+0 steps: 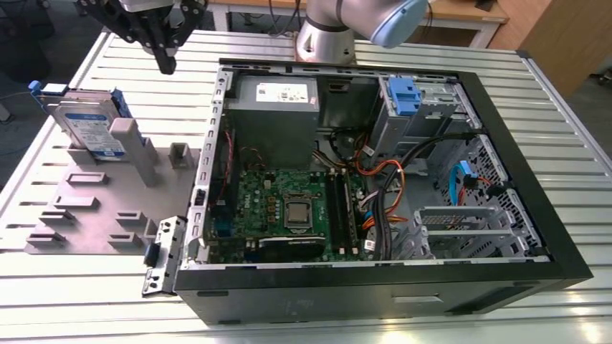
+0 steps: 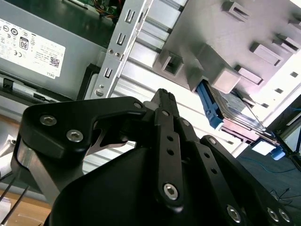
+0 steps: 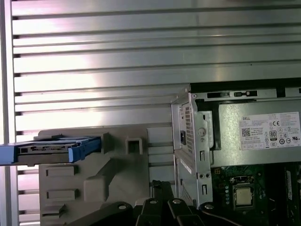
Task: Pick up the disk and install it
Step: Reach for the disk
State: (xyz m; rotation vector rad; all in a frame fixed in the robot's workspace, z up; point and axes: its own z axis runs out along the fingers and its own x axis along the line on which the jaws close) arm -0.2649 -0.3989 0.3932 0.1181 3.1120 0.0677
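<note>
The gripper (image 1: pixel 168 66) hangs above the tabletop (image 1: pixel 125 79), its fingers closed together on nothing, between the grey holder (image 1: pixel 96 208) and the open computer case (image 1: pixel 535 179). The disk (image 1: pixel 88 123) stands on edge in that holder, at the exterior view's left, apart from the gripper; its blue rail shows in both wrist views. By my judgement the task has barely begun: the disk is neither grasped nor lifted, and the installing in the case is all left to do.

arm (image 1: pixel 325 39): silver-grey tube; pale-blue joint cap | claw (image 2: pixel 163 95): matte black linkages; silver hex screws; bare steel plate
</note>
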